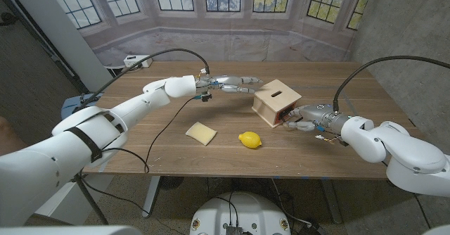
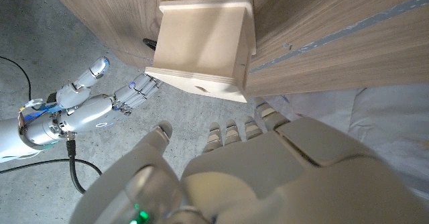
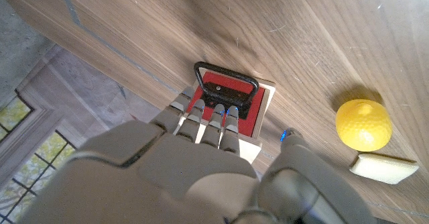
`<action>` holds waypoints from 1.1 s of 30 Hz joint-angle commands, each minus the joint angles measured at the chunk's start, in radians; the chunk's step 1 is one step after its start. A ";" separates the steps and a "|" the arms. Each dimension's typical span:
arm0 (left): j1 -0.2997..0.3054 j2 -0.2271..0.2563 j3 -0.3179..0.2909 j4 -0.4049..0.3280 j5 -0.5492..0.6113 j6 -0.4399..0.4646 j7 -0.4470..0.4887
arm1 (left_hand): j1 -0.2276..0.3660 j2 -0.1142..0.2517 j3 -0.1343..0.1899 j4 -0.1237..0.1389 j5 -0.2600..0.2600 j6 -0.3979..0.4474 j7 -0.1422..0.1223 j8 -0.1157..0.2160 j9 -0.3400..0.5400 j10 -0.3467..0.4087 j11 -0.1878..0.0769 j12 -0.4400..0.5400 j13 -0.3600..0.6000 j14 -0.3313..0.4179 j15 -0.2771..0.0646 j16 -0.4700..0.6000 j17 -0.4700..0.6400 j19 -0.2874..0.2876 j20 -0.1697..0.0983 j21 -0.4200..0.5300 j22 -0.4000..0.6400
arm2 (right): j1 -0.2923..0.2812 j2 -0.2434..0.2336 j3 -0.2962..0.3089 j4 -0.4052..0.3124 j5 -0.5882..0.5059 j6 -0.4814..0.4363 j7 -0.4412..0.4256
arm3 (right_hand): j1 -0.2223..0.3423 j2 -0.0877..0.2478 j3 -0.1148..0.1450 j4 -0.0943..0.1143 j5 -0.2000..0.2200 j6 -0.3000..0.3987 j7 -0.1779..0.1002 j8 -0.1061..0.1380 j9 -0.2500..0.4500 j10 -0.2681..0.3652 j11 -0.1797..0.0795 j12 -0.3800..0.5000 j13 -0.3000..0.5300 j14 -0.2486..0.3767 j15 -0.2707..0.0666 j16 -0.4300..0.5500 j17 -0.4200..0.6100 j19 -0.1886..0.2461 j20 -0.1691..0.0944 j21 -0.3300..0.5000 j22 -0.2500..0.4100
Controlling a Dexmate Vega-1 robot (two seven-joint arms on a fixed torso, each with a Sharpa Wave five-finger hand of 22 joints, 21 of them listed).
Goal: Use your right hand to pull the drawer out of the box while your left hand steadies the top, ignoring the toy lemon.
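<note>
So the right robot hand (image 1: 301, 119) is parked right at the front face of the box (image 1: 275, 102), on the side facing the robot's right. In the right wrist view its fingertips (image 3: 213, 111) sit just at the black wire handle (image 3: 226, 88) on the red drawer front (image 3: 236, 105). They look like they're touching or about to hook it, but I can't tell if anything is actually curled around the bar yet. Fingers are together and extended, nothing clearly gripped, so I'd call it not closed on anything.

The left robot hand (image 1: 235, 86) comes in from the other side, fingers stretched toward the box's top edge (image 1: 264, 87). In the head view the tips are just at the far-left corner of the lid; I can't tell whether they're pressing on it or hovering. It holds nothing and the fingers are spread.

The key bit: the drawer slides out toward the right robot hand, roughly along the line from the left hand through the box to the right one. So the pull should go straight back along the right forearm, with the left bracing against it. My guess is the box skids if the left hand isn't planted on top first.

The toy lemon (image 1: 249, 140) sits nearer the robot on the bench (image 1: 351, 77), apart from the box, with a pale yellow block (image 1: 201, 132) beside it. Neither is in the pull path.
</note>
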 commanded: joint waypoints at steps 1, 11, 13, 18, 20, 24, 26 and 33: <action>0.003 0.007 0.009 -0.020 0.005 0.000 0.005 | -0.008 -0.002 0.003 0.005 0.007 -0.004 -0.003 0.000 0.003 -0.003 0.003 0.003 0.002 -0.001 -0.008 0.007 0.002 0.003 -0.002 0.004 0.003 | 0.090 0.039 -0.091 0.032 -0.057 0.052 0.064 | -0.008 0.003 0.004 -0.002 0.010 -0.005 0.002 -0.003 0.003 -0.005 -0.005 -0.006 0.002 -0.006 -0.087 -0.003 0.003 -0.001 -0.017 0.005 0.003; 0.035 0.035 -0.006 -0.096 0.007 0.035 -0.003 | -0.009 -0.002 0.004 0.005 0.007 -0.003 -0.003 0.001 0.003 -0.001 0.004 0.004 0.002 0.000 -0.008 0.007 0.002 0.004 -0.002 0.005 0.003 | 0.135 0.076 -0.119 0.078 -0.077 0.118 0.080 | -0.008 0.003 0.006 -0.003 0.011 -0.006 0.000 -0.003 0.003 -0.009 -0.007 -0.006 0.002 -0.009 -0.086 -0.003 0.002 -0.004 -0.015 0.004 0.003; 0.040 0.040 -0.008 -0.110 0.008 0.043 -0.007 | -0.009 -0.002 0.004 0.005 0.007 -0.003 -0.003 0.001 0.003 -0.001 0.004 0.004 0.002 0.000 -0.009 0.007 0.002 0.004 -0.002 0.005 0.003 | 0.138 0.079 -0.119 0.084 -0.077 0.128 0.081 | -0.008 0.003 0.006 -0.004 0.011 -0.006 0.001 -0.003 0.003 -0.010 -0.008 -0.005 0.002 -0.009 -0.085 -0.003 0.002 -0.004 -0.015 0.004 0.003; 0.046 0.044 -0.012 -0.125 0.008 0.051 -0.016 | -0.009 -0.002 0.004 0.005 0.007 -0.003 -0.003 0.001 0.003 -0.001 0.003 0.004 0.002 0.001 -0.009 0.007 0.002 0.004 -0.002 0.005 0.003 | 0.114 0.064 -0.104 0.082 -0.063 0.134 0.065 | -0.009 0.003 0.006 -0.004 0.011 -0.006 0.001 -0.003 0.003 -0.011 -0.008 -0.005 0.002 -0.009 -0.085 -0.003 0.002 -0.004 -0.015 0.005 0.003; 0.045 0.041 -0.011 -0.123 0.007 0.050 -0.019 | -0.010 -0.002 0.005 0.005 0.007 -0.003 -0.002 0.002 0.003 -0.001 0.003 0.004 0.002 0.002 -0.010 0.008 0.002 0.004 -0.002 0.005 0.003 | 0.098 0.052 -0.095 0.077 -0.055 0.130 0.053 | -0.009 0.003 0.006 -0.004 0.011 -0.006 0.001 -0.003 0.003 -0.011 -0.007 -0.005 0.002 -0.010 -0.085 -0.003 0.002 -0.004 -0.016 0.005 0.003; 0.037 0.031 -0.006 -0.110 0.010 0.043 -0.025 | -0.010 -0.002 0.005 0.005 0.007 -0.002 -0.002 0.002 0.003 -0.001 0.004 0.004 0.002 0.002 -0.009 0.008 0.002 0.004 -0.002 0.005 0.003 | 0.067 0.025 -0.077 0.067 -0.033 0.130 0.031 | -0.009 0.003 0.007 -0.005 0.012 -0.007 0.001 -0.003 0.003 -0.011 -0.008 -0.004 0.002 -0.010 -0.085 -0.003 0.002 -0.004 -0.016 0.005 0.003; 0.031 0.025 -0.003 -0.100 0.012 0.038 -0.029 | -0.011 -0.002 0.005 0.005 0.007 -0.002 -0.002 0.002 0.003 -0.001 0.003 0.005 0.002 0.003 -0.009 0.008 0.002 0.004 -0.002 0.005 0.003 | 0.055 0.014 -0.070 0.064 -0.024 0.130 0.020 | -0.009 0.003 0.007 -0.005 0.012 -0.007 0.001 -0.003 0.003 -0.012 -0.008 -0.005 0.002 -0.010 -0.084 -0.002 0.002 -0.004 -0.016 0.005 0.003; 0.006 -0.002 0.011 -0.055 0.018 0.015 -0.033 | -0.011 -0.002 0.005 0.005 0.007 -0.001 -0.002 0.003 0.003 0.002 0.003 0.005 0.002 0.003 -0.010 0.008 0.002 0.004 -0.002 0.005 0.003 | 0.039 -0.005 -0.057 0.068 0.000 0.125 0.002 | -0.010 0.003 0.007 -0.006 0.013 -0.007 0.001 -0.003 0.003 -0.013 -0.009 -0.004 0.002 -0.010 -0.084 -0.002 0.001 -0.004 -0.016 0.005 0.003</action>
